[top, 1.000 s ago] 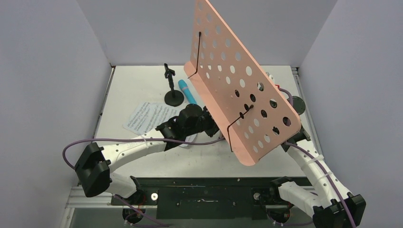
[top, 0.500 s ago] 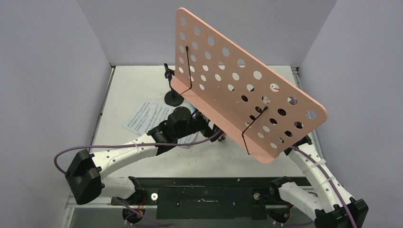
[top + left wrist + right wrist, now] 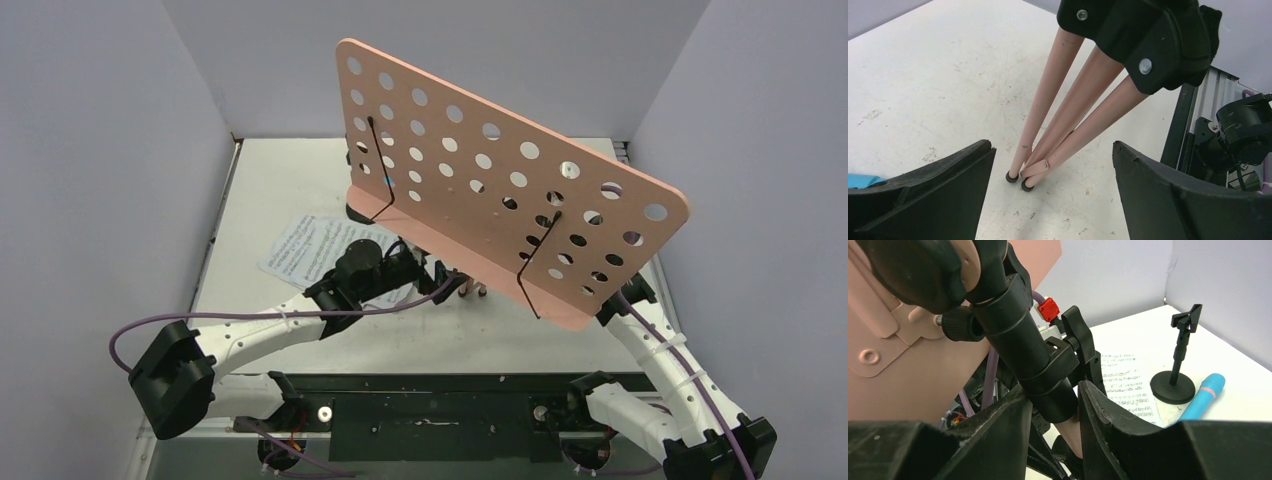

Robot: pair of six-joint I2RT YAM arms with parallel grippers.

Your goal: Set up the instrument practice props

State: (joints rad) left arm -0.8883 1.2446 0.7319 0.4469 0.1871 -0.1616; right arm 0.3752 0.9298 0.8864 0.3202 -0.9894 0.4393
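Observation:
The pink perforated music stand [image 3: 480, 190] is held tilted mid-table, its desk facing the near edge. Its tripod legs [image 3: 1058, 110] are folded together, with the feet [image 3: 1020, 181] on the table. My left gripper [image 3: 1053, 195] is open, a finger on each side of the legs and apart from them. My right gripper [image 3: 1055, 405] is shut on the stand's black collar [image 3: 1048, 385]; in the top view the desk hides it. White sheet-music pages [image 3: 300, 245] lie at the left. The black mic stand [image 3: 1175, 382] and blue microphone [image 3: 1204, 396] are behind them.
White walls enclose the table on the left, back and right. My right arm [image 3: 650, 340] reaches up from the near right corner. The left arm [image 3: 270, 325] lies across the near left, with a purple cable looping over it. A black base rail [image 3: 430, 410] runs along the near edge.
My left gripper has opened and let go of the stand's legs. The pink desk swung round to face the near edge more squarely.

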